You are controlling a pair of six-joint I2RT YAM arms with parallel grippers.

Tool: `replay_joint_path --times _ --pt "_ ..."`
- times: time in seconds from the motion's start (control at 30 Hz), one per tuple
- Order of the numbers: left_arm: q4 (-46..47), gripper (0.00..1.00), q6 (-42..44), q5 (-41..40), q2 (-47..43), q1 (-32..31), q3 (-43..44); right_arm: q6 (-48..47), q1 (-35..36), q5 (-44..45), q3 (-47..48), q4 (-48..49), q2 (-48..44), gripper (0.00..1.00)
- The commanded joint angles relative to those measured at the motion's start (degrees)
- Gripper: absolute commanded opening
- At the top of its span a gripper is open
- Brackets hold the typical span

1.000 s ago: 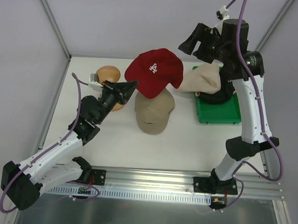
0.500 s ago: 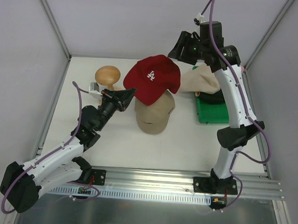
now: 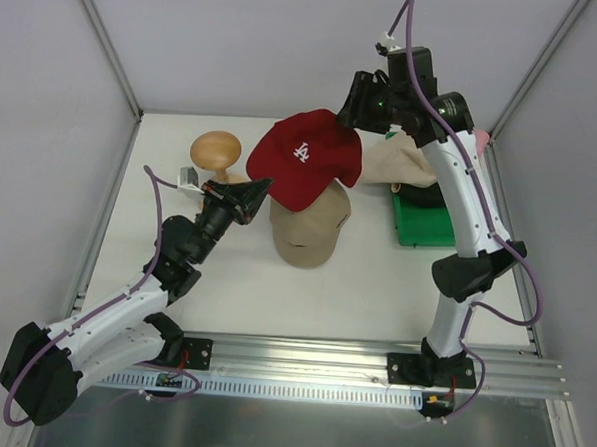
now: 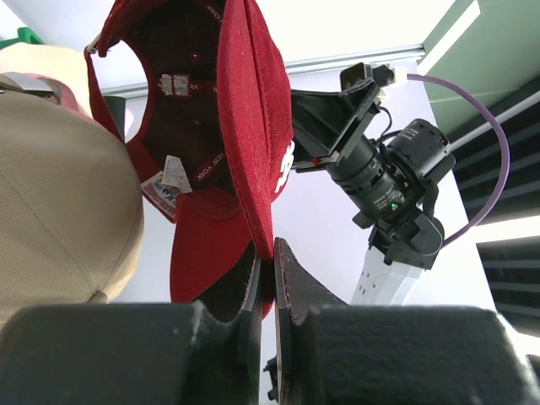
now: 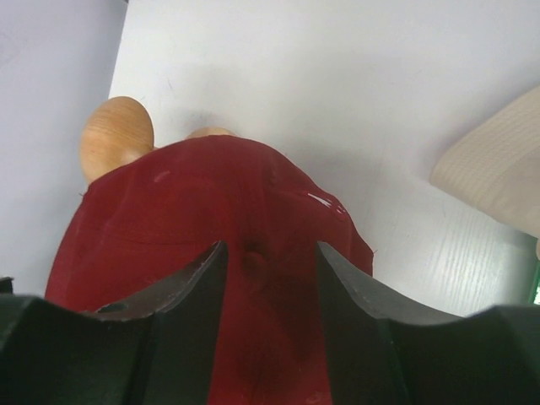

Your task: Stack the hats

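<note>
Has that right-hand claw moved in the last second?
Yes. The right gripper swung left, away from the green tray, over the red cap.

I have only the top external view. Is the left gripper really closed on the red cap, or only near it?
Observer: Closed. The left wrist view shows the left gripper pinching the red cap by its brim.
Operator: Does the right gripper hold it also?
Observer: No. Its wrist view shows the right gripper open, one finger each side of the top button.
Operator: Is the cap lying flat?
Observer: No, tipped: the left wrist view sees its inside and white labels.
</note>
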Motion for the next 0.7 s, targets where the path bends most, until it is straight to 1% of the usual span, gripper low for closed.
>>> replay_joint_path --times 0.0,0.2,0.3,0.33,0.37,0.4,0.53,0.63,0.67 --pt "7.6 0.00 -0.2 1.1 -1.3 -0.7 -0.3 -3.1 1.4 3.6 2.1 -2.5 -1.1 0.49" --pt "7.7 0.00 0.1 1.4 -1.6 -0.7 -0.7 -4.4 2.8 4.6 2.7 -2.7 -1.2 0.48" --pt "7.5 0.00 0.2 2.0 -1.6 -0.7 -0.7 -4.8 3.2 5.5 3.2 -2.7 -1.1 0.40" --pt "7.6 0.00 0.2 2.4 -1.6 -0.7 -0.8 -5.0 3.3 5.9 3.4 -2.8 -1.1 0.36" --pt "7.5 0.00 0.2 2.6 -1.6 -0.7 -0.9 -5.0 3.5 6.0 3.5 -2.7 -1.1 0.34" --pt "7.7 0.00 0.2 2.9 -1.7 -0.7 -1.0 -5.2 3.6 6.0 3.7 -2.7 -1.1 0.29" --pt "7.5 0.00 0.7 4.4 -1.9 -0.9 -1.3 -5.3 3.8 6.0 5.1 -2.5 -0.7 0.21" --pt "7.4 0.00 0.9 4.5 -2.5 -1.2 -2.7 -5.4 3.9 6.0 5.7 -1.7 -0.9 0.17" --pt "7.1 0.00 1.0 5.8 -2.8 -1.1 -2.7 -5.4 4.2 6.0 5.6 -1.3 -1.1 0.16"
